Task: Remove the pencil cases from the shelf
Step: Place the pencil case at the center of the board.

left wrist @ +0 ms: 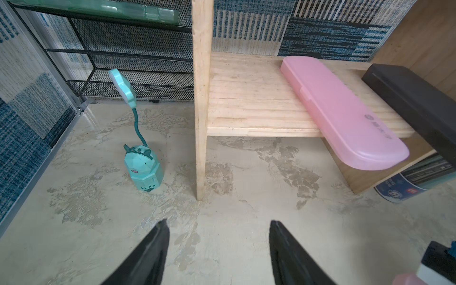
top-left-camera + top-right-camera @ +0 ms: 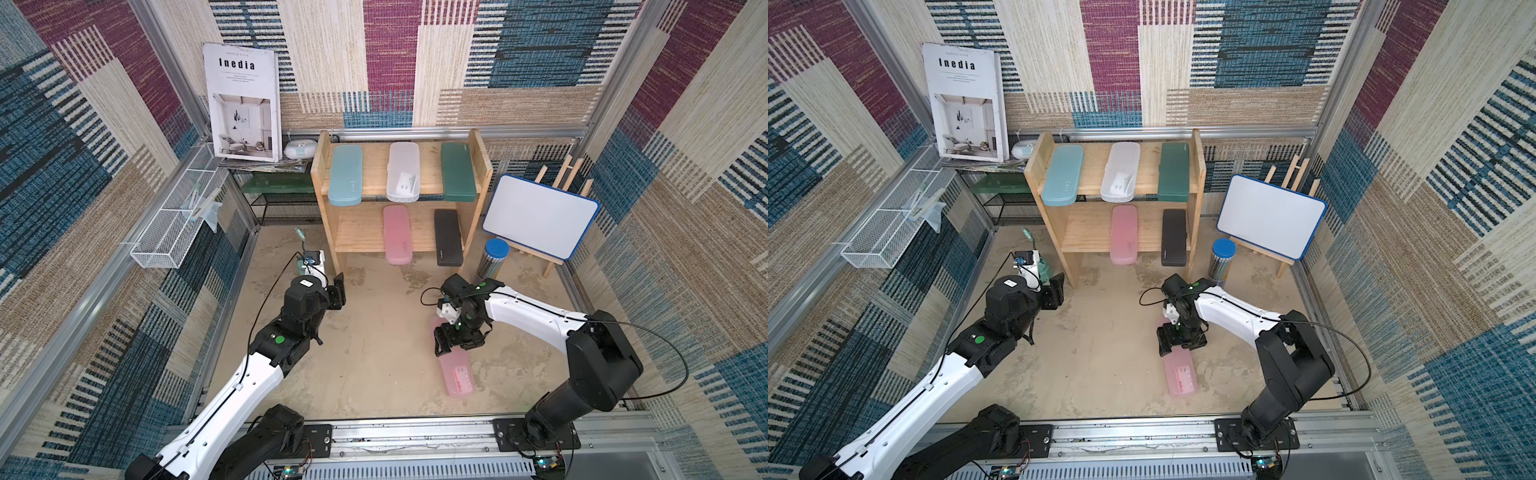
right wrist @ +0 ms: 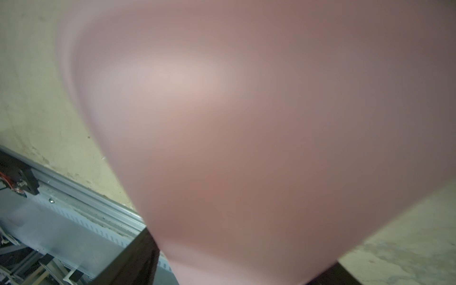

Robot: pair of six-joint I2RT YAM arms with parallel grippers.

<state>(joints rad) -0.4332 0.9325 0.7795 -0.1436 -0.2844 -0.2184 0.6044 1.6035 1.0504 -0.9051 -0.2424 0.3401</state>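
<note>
While 5 pencil cases lie on the wooden shelf (image 2: pixel 357 230), the 6th, a translucent pink case (image 2: pixel 457 374), is held just above the table (image 2: pixel 374 353) well in front of it, with a reddish card showing through its near end. The right gripper (image 2: pixel 449 345) is around that case's middle, a finger on either side of the body. In the right wrist view the case (image 3: pixel 246 123) is a blurred pink mass filling the frame.

On the upper tier, from left to right in both top views, are a light teal case (image 2: pixel 345 174), a translucent white case (image 2: pixel 403 172) with paper inside, and a dark green case (image 2: pixel 458 172); each overhangs the front edge. On the lower tier a second pink case (image 1: pixel 345 113) and a black case (image 1: pixel 414 103) lie side by side but apart, both jutting past the board's edge. All 6 are long, flat and round-cornered.

The left gripper (image 1: pixel 218 222) hangs near the shelf's left side panel, its 2 fingers spread apart with nothing between them.
</note>
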